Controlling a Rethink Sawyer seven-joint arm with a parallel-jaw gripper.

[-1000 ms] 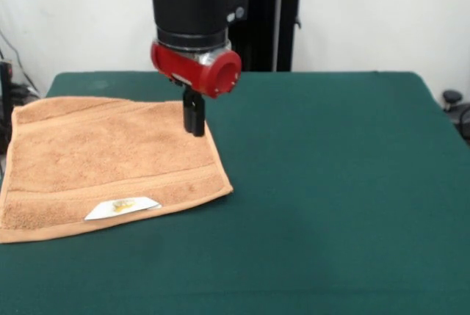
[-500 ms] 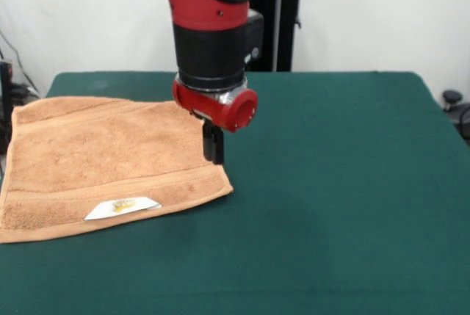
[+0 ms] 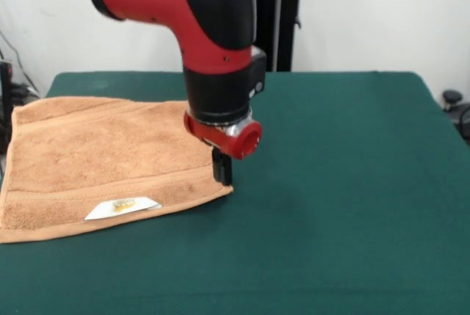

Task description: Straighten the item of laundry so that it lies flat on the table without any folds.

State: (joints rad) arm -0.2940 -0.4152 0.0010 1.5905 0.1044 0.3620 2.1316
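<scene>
Pincer (image 3: 222, 171): black, pointing straight down beneath a red wrist flange; its tip is at the towel's corner nearest the camera on the picture's right side. Whether it is open, closed or gripping the cloth cannot be told from this view.
Arm (image 3: 198, 14): red and black, descending from above and hiding part of the towel's right edge.
Towel (image 3: 103, 157): orange-tan terry, roughly square, spread out on the worktop with no fold visible; woven border bands run along its far and near sides.
Label (image 3: 123, 207): small, white, with a yellow mark, lying on the towel's near border band, well to the left of the pincer.
Worktop (image 3: 338, 205): dark green cloth surface, much wider than the towel; the towel occupies its left portion, with the towel's left edge reaching the worktop's left side.
</scene>
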